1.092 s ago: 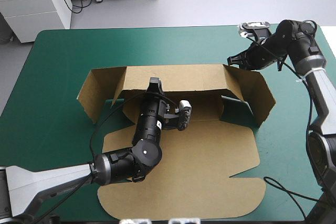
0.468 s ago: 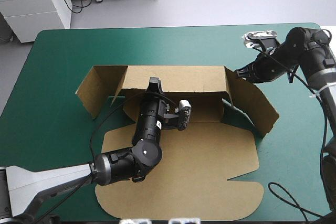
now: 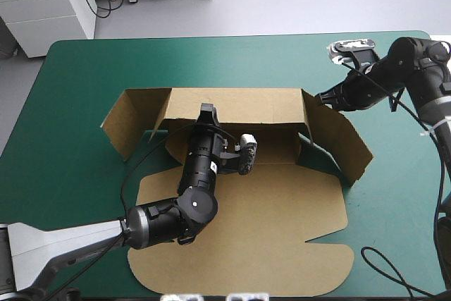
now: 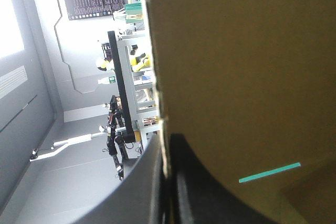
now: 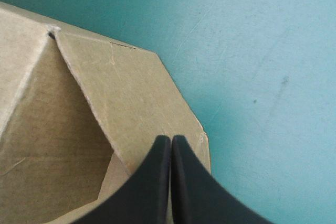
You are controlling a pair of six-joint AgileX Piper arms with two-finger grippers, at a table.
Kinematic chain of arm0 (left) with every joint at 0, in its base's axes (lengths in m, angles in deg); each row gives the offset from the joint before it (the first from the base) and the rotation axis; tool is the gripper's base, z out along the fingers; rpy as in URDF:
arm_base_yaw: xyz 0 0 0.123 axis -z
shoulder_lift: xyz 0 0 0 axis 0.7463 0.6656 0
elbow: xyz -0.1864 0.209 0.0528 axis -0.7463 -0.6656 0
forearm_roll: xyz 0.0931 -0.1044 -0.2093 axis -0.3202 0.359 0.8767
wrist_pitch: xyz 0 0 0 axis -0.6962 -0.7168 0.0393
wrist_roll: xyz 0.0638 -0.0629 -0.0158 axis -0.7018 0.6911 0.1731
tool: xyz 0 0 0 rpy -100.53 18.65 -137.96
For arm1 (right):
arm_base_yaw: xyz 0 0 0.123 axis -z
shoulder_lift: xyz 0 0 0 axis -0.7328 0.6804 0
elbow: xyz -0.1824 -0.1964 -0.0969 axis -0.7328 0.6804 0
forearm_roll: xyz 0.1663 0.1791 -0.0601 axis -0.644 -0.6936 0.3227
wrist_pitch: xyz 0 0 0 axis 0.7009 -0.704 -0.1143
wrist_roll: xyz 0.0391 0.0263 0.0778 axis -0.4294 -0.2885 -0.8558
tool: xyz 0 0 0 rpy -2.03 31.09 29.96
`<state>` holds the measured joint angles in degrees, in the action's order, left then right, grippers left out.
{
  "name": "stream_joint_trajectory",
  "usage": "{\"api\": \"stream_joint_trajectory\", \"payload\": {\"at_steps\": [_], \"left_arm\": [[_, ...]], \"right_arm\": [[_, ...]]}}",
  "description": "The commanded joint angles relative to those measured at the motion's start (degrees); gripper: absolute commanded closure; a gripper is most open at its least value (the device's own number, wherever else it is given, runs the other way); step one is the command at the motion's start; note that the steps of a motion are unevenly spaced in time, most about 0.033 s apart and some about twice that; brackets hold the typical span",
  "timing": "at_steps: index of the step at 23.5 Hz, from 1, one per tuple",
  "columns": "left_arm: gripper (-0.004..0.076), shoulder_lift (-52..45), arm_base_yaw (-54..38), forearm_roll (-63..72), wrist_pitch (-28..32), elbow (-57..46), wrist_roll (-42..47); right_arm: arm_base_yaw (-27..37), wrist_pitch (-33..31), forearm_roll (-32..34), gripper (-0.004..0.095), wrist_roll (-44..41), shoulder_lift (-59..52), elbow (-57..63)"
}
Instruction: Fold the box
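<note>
Both tools touch the brown box (image 3: 239, 237) lying mid-tabletop (image 3: 84, 195), the left tool (image 3: 206, 111) clamped on its raised back wall (image 3: 246, 106), the right tool (image 3: 323, 96) closed together at its right flap (image 3: 342, 142); such light, stiff board seems best held by its edges.

Black fingers (image 5: 152, 182) together — over the box (image 5: 121, 87)

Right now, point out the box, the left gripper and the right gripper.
box (image 3: 282, 209), high view, flat front panel.
left gripper (image 3: 206, 111), high view, fingertips at back wall.
right gripper (image 5: 171, 139), right wrist view, shut fingertips.
</note>
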<state>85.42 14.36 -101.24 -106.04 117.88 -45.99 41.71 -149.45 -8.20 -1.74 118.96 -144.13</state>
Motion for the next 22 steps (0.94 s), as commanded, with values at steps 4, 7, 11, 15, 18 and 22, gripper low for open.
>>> {"api": "stream_joint_trajectory", "payload": {"at_steps": [4, 7, 11, 15, 18, 22], "left_arm": [[0.0730, -2.25, -0.61, -7.63, -1.82, 2.17, 0.37], [0.0730, -2.25, -2.54, -7.63, -1.35, 2.31, 0.37], [0.0730, -2.25, -4.59, -7.63, -1.28, 2.45, 0.37], [0.0730, -2.25, -5.04, -7.73, -0.06, 2.45, 0.37], [0.0730, -2.25, -5.04, -7.73, 2.15, 2.45, 0.37], [0.0731, -2.25, -5.04, -7.82, 2.15, 2.45, 0.37]], "right_arm": [[-0.09, -0.50, -0.82, 0.0927, 0.07, -2.59, -1.38], [-0.09, -0.50, -0.82, 0.0927, 0.07, -2.59, -1.38], [-0.09, -0.50, -0.82, 0.0927, -0.34, -2.59, -1.27], [-0.09, -0.50, -1.50, 0.0927, -0.57, -2.59, -1.27], [-0.09, 0.27, -2.64, 0.0927, 1.01, -2.31, -1.00], [-0.09, 8.26, -5.53, 0.0927, 3.04, -3.00, 7.28]]}}
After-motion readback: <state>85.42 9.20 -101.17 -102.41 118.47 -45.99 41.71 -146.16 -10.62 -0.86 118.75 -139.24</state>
